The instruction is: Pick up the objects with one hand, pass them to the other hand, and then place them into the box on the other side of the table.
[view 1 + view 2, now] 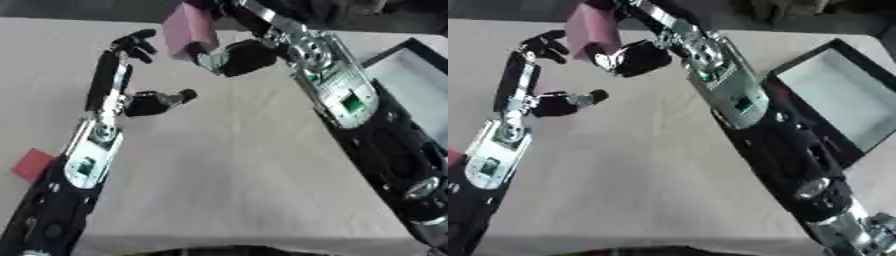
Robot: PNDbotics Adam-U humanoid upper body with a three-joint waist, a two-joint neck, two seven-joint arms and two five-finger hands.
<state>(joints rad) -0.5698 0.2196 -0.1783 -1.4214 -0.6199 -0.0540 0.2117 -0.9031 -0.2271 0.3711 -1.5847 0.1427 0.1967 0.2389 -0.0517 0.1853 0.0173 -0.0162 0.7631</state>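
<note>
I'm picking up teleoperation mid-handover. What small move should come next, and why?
Probably swing the right hand toward the black box. The pink block sits in its curled fingers, while the left hand is open beside it, apart from the block.

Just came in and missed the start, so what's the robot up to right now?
The right hand holds a pink block above the far side of the table, its fingers curled round it. The left hand is open right beside the block, fingers spread as if to give or take it. A box sits at the table's right edge, and a red object lies at the left edge.
</note>
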